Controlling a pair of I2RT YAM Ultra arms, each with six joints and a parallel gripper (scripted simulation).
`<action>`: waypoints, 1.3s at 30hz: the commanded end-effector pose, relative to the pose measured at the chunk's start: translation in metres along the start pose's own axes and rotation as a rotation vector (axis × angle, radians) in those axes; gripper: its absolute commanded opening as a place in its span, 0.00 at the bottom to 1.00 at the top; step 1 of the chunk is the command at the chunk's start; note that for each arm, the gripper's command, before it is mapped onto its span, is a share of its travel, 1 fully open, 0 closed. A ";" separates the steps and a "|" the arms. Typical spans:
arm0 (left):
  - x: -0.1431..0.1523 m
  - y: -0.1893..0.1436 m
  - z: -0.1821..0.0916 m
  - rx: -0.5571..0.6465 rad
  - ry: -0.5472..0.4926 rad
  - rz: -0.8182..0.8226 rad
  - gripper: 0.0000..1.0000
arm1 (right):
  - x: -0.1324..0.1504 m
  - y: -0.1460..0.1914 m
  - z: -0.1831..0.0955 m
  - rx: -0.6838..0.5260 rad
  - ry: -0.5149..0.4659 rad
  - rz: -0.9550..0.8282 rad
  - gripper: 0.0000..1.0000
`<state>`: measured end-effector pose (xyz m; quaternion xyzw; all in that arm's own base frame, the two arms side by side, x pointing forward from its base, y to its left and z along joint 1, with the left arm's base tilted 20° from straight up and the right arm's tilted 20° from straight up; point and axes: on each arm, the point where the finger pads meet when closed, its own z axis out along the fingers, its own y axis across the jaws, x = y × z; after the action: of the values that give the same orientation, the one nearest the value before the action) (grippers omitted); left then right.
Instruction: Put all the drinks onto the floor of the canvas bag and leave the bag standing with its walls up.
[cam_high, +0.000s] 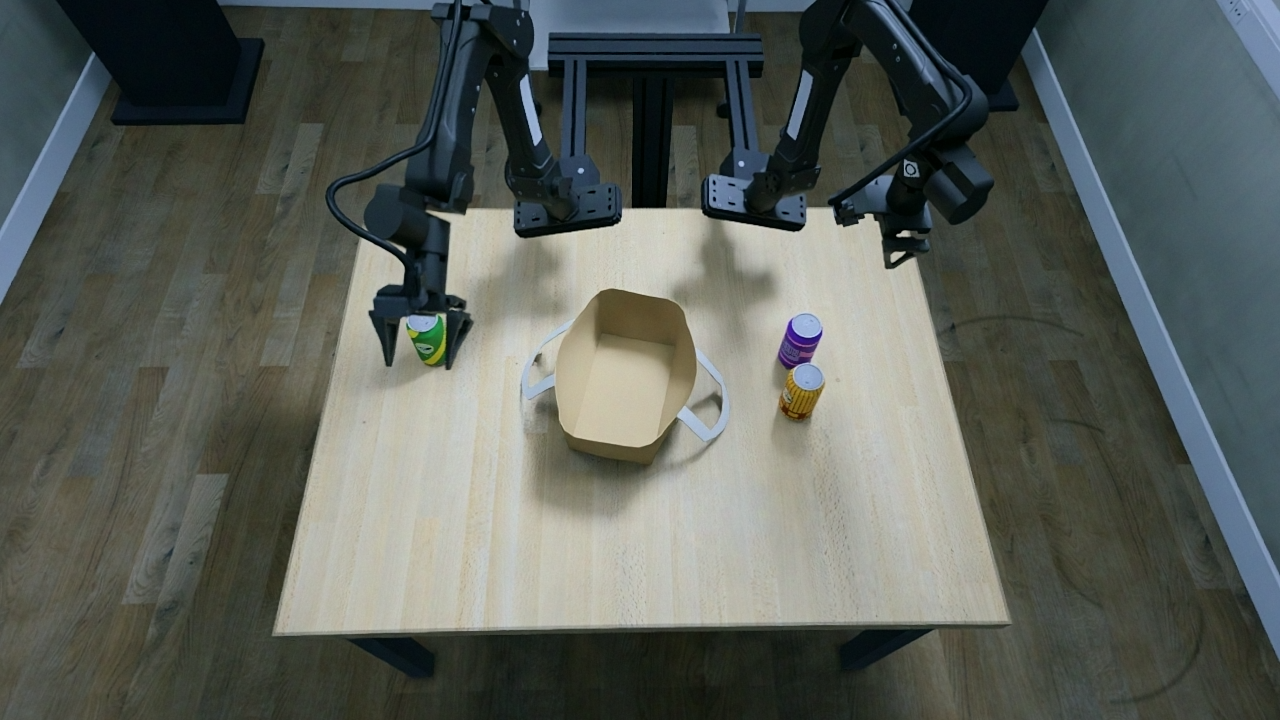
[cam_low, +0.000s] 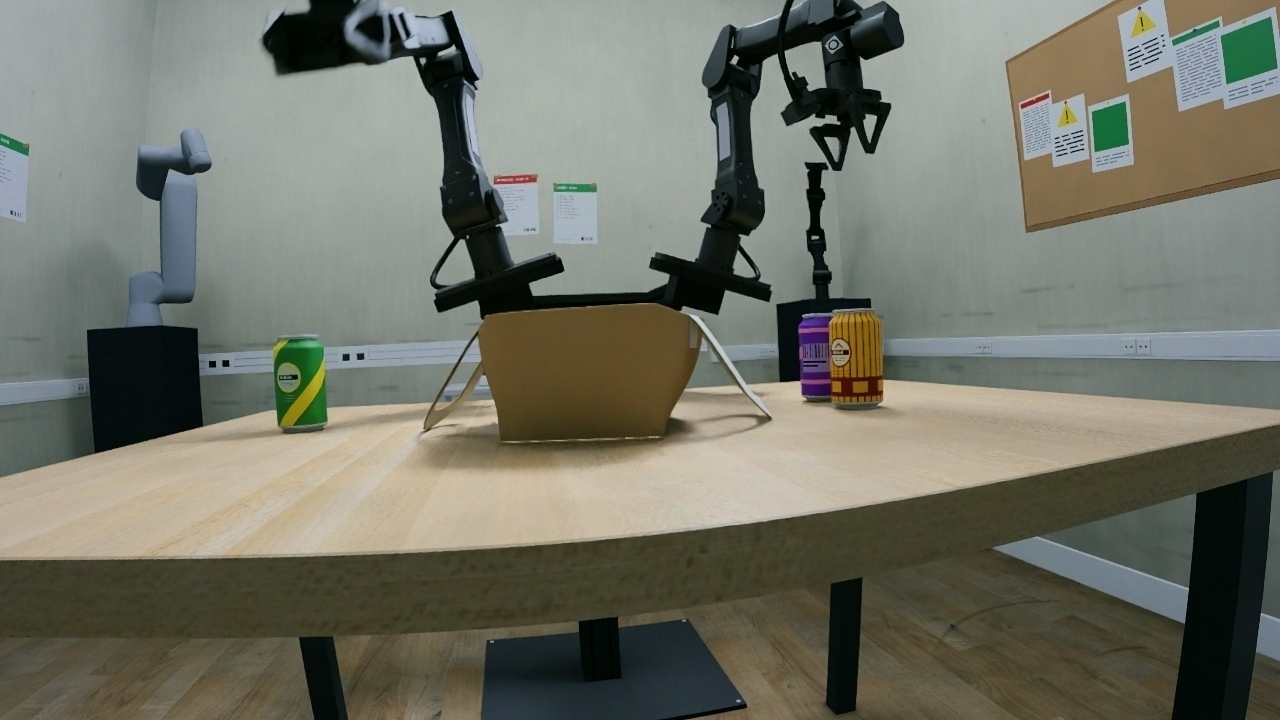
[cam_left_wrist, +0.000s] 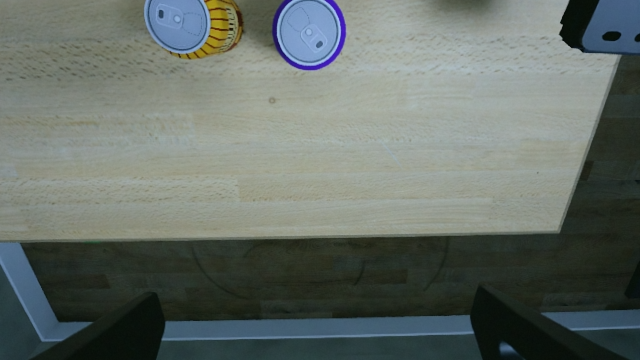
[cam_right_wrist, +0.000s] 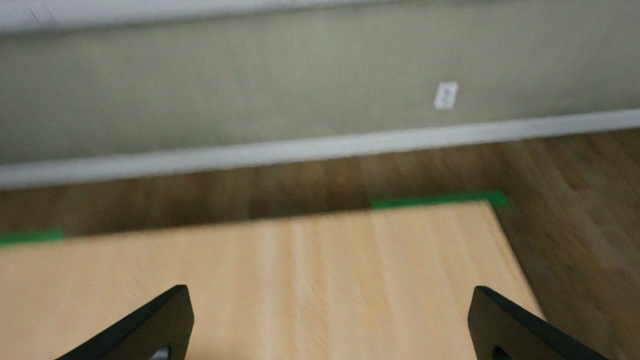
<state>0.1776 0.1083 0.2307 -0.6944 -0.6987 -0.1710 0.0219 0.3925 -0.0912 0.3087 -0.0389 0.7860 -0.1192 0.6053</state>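
Note:
The canvas bag stands walls up mid-table; its visible inner floor is bare. A green can stands on one side of it. A purple can and an orange can stand close together on the other side. My right gripper is open and empty, high above the table, overlapping the green can in the top view. My left gripper is open and empty, high near the table's back corner.
White handles loop outward from both sides of the bag onto the table. The arm base plates sit at the table's back edge. The orange can stands nearer the front edge than the purple can.

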 end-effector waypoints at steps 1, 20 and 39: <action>-0.005 -0.001 -0.007 -0.028 -0.011 -0.001 1.00 | 0.021 -0.001 0.004 -0.055 0.045 -0.107 0.84; -0.005 -0.001 -0.007 -0.028 -0.011 0.000 1.00 | 0.156 -0.085 -0.011 -0.067 0.288 -0.251 0.84; -0.005 -0.001 -0.007 -0.028 -0.011 0.000 1.00 | 0.310 -0.110 -0.095 -0.137 0.430 -0.145 0.84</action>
<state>0.1776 0.1083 0.2307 -0.6944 -0.6987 -0.1710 0.0219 0.2178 -0.2577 0.0724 -0.0929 0.9020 -0.1381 0.3985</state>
